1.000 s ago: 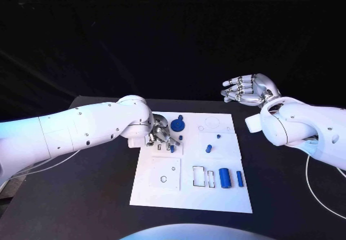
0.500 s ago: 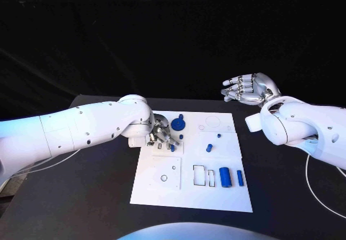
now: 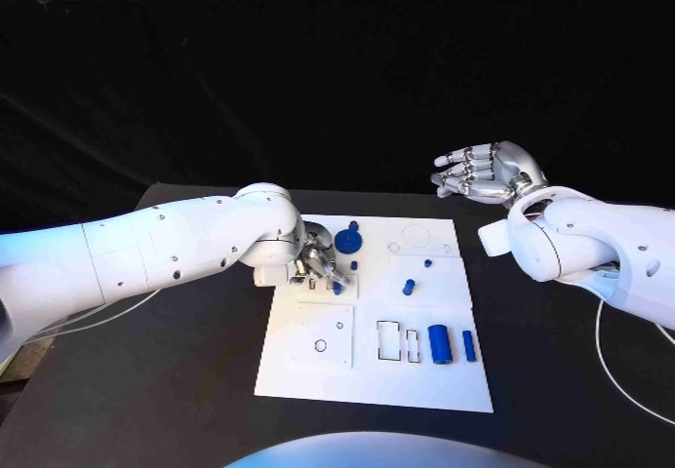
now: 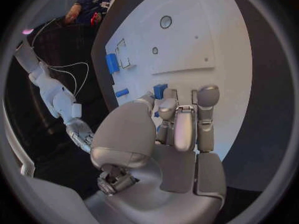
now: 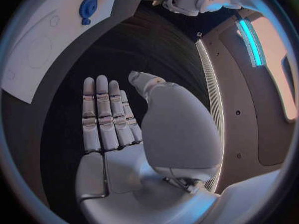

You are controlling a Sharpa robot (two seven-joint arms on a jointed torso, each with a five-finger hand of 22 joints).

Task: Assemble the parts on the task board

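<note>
The left hand [image 3: 317, 261] hovers over the task board [image 3: 377, 380], fingers curled at a small blue part [image 4: 160, 90]; a grip cannot be confirmed. The right hand [image 3: 483, 173] is raised, fingers apart, empty.

Dim room, brightly lit task board [image 3: 375, 322]; wrist views perhaps blurred edgewise.

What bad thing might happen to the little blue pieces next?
The left hand has its fingers over the task board, above small blue parts. It might nudge one out of place, or shift the board itself. The big blue round part lies just beyond that hand, so a sweep could knock it. The right hand is held up, open, off the board, so it can't steady anything if the board slides.
</note>
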